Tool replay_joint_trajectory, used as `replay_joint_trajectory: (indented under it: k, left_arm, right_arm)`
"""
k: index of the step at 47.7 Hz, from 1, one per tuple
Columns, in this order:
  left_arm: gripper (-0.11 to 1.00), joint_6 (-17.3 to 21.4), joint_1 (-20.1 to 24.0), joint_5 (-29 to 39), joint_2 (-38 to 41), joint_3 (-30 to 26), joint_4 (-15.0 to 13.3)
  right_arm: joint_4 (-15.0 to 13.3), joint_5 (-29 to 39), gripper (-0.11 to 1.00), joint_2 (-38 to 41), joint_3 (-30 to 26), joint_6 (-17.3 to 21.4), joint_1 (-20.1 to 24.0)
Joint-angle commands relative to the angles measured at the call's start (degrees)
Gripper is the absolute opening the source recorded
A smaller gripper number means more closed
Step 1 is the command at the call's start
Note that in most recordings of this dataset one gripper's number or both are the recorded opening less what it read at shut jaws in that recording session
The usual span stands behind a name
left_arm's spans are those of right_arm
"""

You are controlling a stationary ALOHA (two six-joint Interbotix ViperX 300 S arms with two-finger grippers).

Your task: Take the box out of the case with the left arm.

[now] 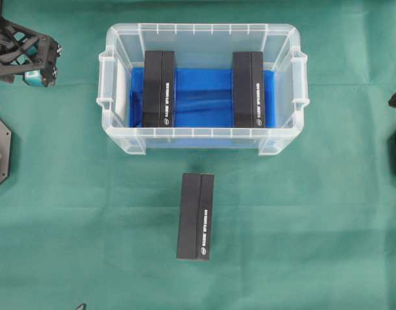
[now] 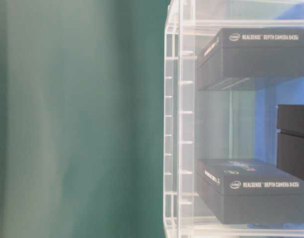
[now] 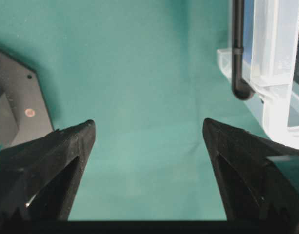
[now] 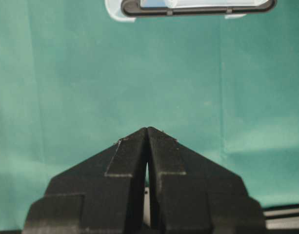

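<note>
Our left gripper (image 3: 148,129) is wide open and holds nothing, with only the green worktop (image 3: 139,73) under it. We see the case (image 1: 120,139) off to its side, well apart. Two black boxes (image 1: 159,88) (image 1: 248,89) stand inside on the blue cloth (image 1: 204,97). One more box (image 1: 196,216) lies outside, near the case. Our right gripper (image 4: 147,129) is closed, empty.

Overhead view: looks straight down from high up at the green surface (image 1: 68,213) and the whole case (image 1: 203,87).
Table-level view: sits low and very close, faces the case wall (image 2: 179,124).
Left wrist view: looks past its tool (image 3: 148,131), sees a case corner.
Right wrist view: looks past its tool (image 4: 148,130) toward the case edge.
Shared: the case, in all four.
</note>
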Motion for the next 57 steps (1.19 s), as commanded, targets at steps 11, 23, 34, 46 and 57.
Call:
replay_joint_trajectory:
  k: [11,23,34,46,57]
  left_arm:
    - [0.91,-0.44,0.09,-1.05,0.53,-1.85,-0.97]
    - [0.91,-0.35,-1.85,-3.16,10.63,-10.63,-1.41]
    - [0.91,-0.26,-4.13,-2.20,23.03,-23.91,-1.41]
    - [0.91,-0.26,-5.54,-0.79,32.08,-34.10,-1.41]
    - [0.91,-0.26,-5.98,1.23,34.37,-36.39,-1.41]
  right_arm:
    - [-0.09,-0.09,0.00,0.09,-1.67,0.09,-0.09]
    - [-0.09,-0.18,0.00,0.09,-1.67,0.09,-0.09]
    - [-0.09,-0.09,0.00,0.00,-1.67,0.09,0.00]
    - [-0.09,-0.09,0.00,0.09,-1.67,0.09,-0.09]
    - [-0.09,-0.09,0.00,0.09,-1.58,0.09,-0.09]
